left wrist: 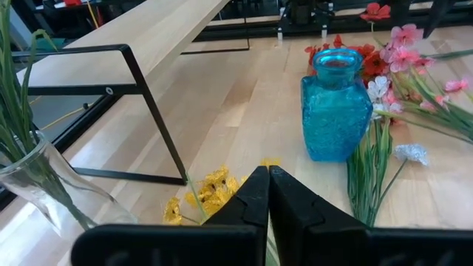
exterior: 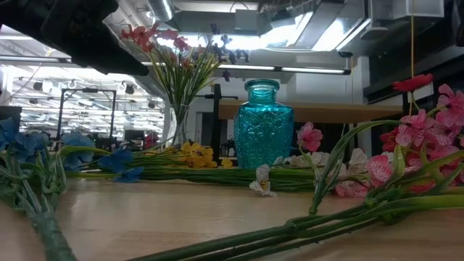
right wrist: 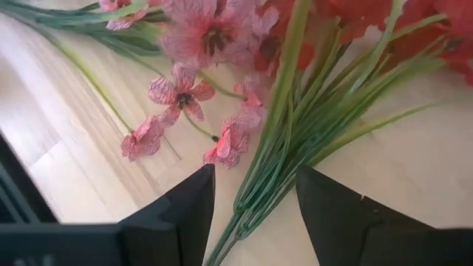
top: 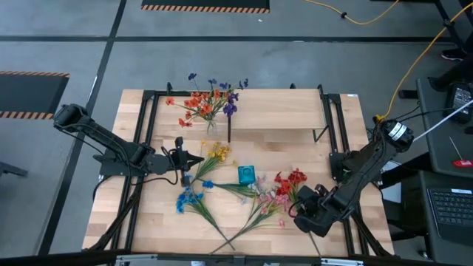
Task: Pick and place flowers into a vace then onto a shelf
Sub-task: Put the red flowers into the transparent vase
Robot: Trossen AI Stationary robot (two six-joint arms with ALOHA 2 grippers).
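a: my right pincer (right wrist: 251,199) is low over the front right of the table (top: 148,222), fingers (right wrist: 185,207) part open with a bundle of green stems (right wrist: 295,140) running between them. i'm not clamped on anything; both fingers stand clear on either side.

b: and your left one?

a: my left pincer (left wrist: 267,193) is clenched tight, tips pressed together, nothing between them. it hangs over the yellow flowers (left wrist: 211,193) near the middle of the table.

b: where are the flowers?

a: most lie flat on the table. blue ones (top: 189,198) sit front left, yellow ones just behind them, pink ones (top: 270,198) and red ones (top: 290,180) front right near my right pincer. their stems cross toward the front edge.

b: any in a vase?

a: 1 bunch (top: 211,100) of red, orange and purple blooms stands in a clear glass vase (left wrist: 44,188) at the left end of the shelf (top: 281,111). whether it rests on the shelf or on the table, i cannot tell.

b: and the blue vase?

a: the blue vase (top: 247,175) stands upright on the table, in front of the shelf, between the yellow and red flowers. it holds no stems; white blooms (left wrist: 380,89) lie just beside it.
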